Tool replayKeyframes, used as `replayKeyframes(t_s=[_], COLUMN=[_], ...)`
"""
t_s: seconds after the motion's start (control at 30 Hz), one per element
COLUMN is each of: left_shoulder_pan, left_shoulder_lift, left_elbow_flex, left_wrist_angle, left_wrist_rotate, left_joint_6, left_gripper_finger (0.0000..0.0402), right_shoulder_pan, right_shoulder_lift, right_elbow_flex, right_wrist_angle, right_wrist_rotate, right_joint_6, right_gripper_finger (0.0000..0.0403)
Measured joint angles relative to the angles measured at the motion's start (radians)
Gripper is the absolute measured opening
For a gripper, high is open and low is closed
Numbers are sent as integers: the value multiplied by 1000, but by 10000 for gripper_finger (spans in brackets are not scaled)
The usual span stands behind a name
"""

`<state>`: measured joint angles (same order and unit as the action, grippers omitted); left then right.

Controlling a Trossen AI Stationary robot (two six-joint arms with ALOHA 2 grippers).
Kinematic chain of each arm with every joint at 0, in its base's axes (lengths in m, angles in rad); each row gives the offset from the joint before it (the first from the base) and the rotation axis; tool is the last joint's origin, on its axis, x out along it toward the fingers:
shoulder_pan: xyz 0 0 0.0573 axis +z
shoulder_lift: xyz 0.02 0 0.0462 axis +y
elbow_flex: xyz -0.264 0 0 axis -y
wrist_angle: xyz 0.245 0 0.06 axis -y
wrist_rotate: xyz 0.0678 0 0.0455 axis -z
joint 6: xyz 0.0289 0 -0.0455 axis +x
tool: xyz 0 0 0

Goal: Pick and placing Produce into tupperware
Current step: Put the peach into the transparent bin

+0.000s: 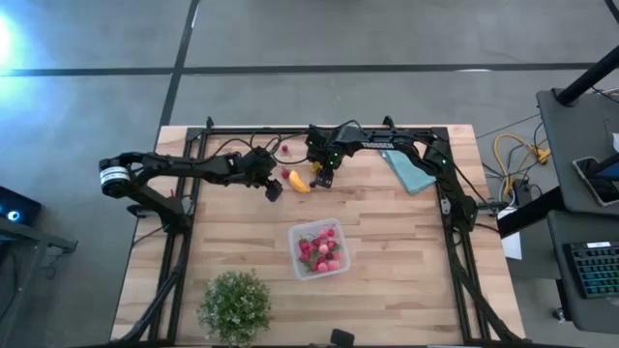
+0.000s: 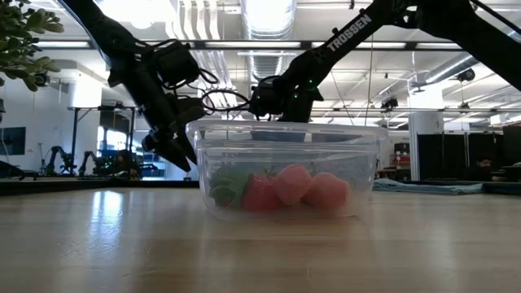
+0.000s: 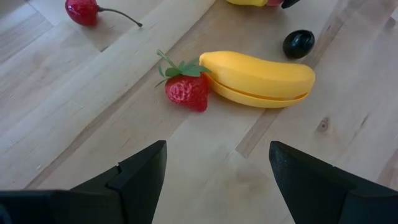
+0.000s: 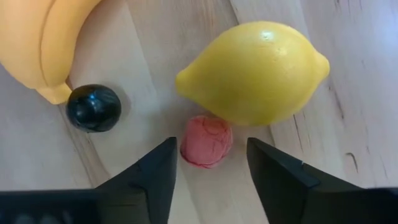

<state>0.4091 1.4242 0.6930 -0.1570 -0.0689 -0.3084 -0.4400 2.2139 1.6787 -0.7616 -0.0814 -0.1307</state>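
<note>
The clear tupperware (image 1: 293, 246) stands at mid-table with several red and pink berries (image 1: 321, 251) inside. Behind it, loose produce lies on the wood: a banana (image 3: 258, 78), a strawberry (image 3: 186, 90) against its end, a dark berry (image 4: 94, 107), a lemon (image 4: 255, 71), a pink berry (image 4: 207, 140) beside the lemon, and a cherry (image 3: 82, 9). My right gripper (image 4: 211, 149) points down over the pink berry, open, with a finger on either side and a narrow gap to each. My left gripper (image 3: 217, 155) hovers open just short of the strawberry and banana.
A bushy potted plant (image 1: 234, 304) stands at the near left. A folded teal cloth (image 1: 408, 171) lies at the far right. Bare wood lies to the right of the tupperware (image 2: 244, 146) and along the near edge.
</note>
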Motion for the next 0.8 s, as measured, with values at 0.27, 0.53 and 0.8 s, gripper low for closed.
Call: replayKeyframes(t_s=[0.27,0.53,0.8], left_shoulder_pan=[0,0,0], left_shoulder_lift=[0,0,0], left_elbow_flex=[0,0,0], left_wrist_angle=[0,0,0], left_wrist_rotate=[0,0,0], left_joint_6=[0,0,0], left_gripper_finger=[269,269,269], right_shoulder_pan=[-1,-1,3], right_shoulder_lift=[0,0,-23], right_elbow_flex=[-2,-2,0], right_wrist_angle=[0,3,52], right_wrist_rotate=[5,30,-102], right_joint_6=[35,45,42], right_gripper_finger=[128,90,104])
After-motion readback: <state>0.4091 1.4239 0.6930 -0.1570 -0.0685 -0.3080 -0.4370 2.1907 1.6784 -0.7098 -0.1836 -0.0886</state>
